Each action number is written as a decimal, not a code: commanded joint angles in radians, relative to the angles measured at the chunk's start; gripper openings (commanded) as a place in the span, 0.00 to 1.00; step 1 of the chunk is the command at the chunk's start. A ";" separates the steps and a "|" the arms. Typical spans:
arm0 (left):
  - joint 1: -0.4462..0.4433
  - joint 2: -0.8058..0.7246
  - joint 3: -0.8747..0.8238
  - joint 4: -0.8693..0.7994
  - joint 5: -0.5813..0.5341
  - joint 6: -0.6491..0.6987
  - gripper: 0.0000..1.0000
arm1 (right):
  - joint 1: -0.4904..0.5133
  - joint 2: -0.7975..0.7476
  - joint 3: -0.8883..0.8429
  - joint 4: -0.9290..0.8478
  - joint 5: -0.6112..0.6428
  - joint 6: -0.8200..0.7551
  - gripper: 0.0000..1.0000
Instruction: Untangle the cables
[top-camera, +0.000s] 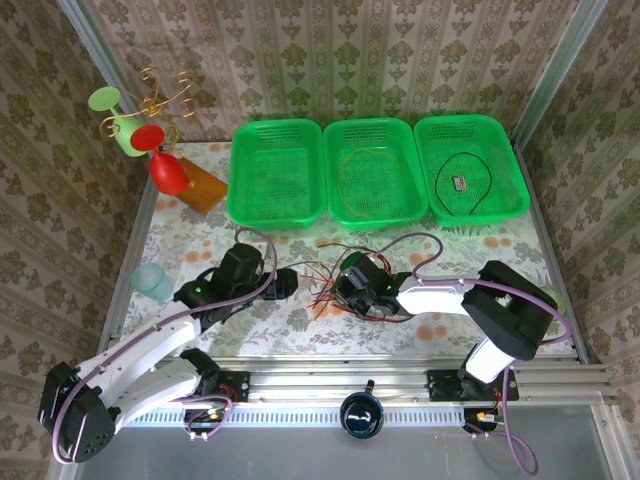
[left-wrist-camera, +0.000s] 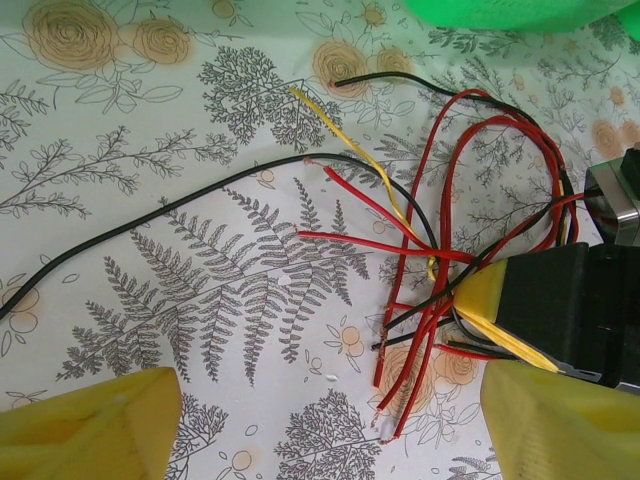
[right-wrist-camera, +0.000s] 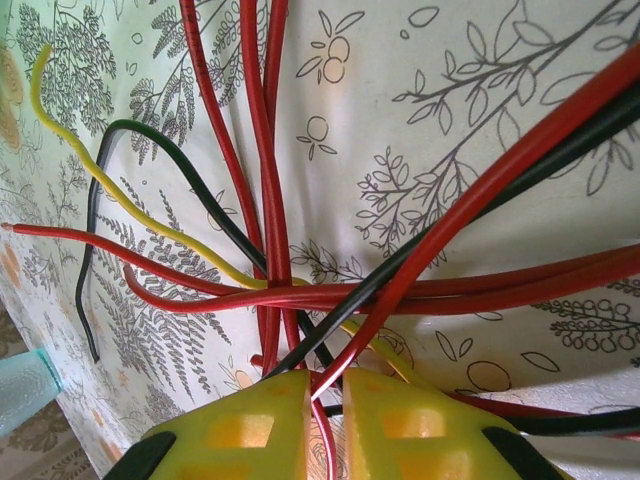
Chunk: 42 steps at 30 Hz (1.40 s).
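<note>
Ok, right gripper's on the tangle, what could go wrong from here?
1. The right gripper pinches just where red cables, a black cable and a yellow cable cross, so it may grab several strands at once and tighten the knot if it pulls.
2. The left gripper is open and holds nothing, so nothing anchors the tangle; the whole bundle could simply slide across the table.

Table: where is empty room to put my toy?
Bare flowery tablecloth lies between the rightmost green plastic basket and the right arm. The middle is crowded: the tangle of thin red, black and yellow cables, with the right hand in it.
</note>
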<state>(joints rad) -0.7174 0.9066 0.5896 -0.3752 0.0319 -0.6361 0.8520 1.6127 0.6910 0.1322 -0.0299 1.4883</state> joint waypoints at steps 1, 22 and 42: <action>0.007 -0.015 0.013 -0.029 -0.017 0.003 0.79 | 0.005 0.012 0.013 0.006 0.045 0.015 0.18; -0.018 0.001 0.166 -0.022 0.047 -0.014 0.75 | -0.009 -0.175 -0.033 -0.064 0.119 -0.009 0.00; -0.111 0.078 0.036 0.312 0.176 -0.091 0.69 | -0.087 -0.340 -0.071 -0.024 0.129 -0.015 0.00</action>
<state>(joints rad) -0.8062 0.9829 0.6476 -0.1814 0.1848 -0.6926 0.7811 1.3052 0.6426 0.0902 0.0566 1.4624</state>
